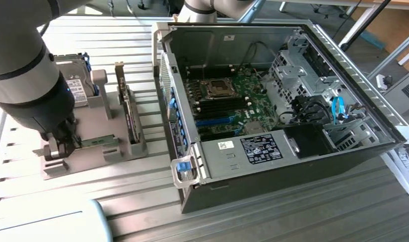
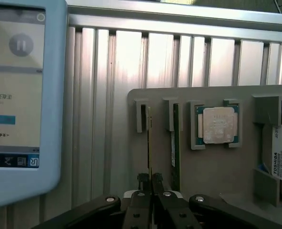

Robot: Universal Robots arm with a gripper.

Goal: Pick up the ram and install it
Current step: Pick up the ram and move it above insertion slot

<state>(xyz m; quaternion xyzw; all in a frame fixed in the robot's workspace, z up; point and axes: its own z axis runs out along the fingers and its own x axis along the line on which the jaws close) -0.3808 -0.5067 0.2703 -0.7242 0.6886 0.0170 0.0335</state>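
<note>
Pinched nearly shut, the gripper point(image 2: 149, 180) clamps the ram point(image 2: 149, 143), a thin board held edge-on just above a slot of the grey holder point(image 2: 212, 167). Just beside it stands a second green board point(image 2: 175, 138), its pale label too small to read. Farther along sit a silver processor chip point(image 2: 219, 125) and a hard drive point(image 2: 281, 152) marked TOSHIBA. Nearby, a tablet point(image 2: 17, 95) shows a pause symbol.

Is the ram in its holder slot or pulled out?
Pulled out: the ram hangs on edge just above the grey holder, with the gripper shut on it.
</note>
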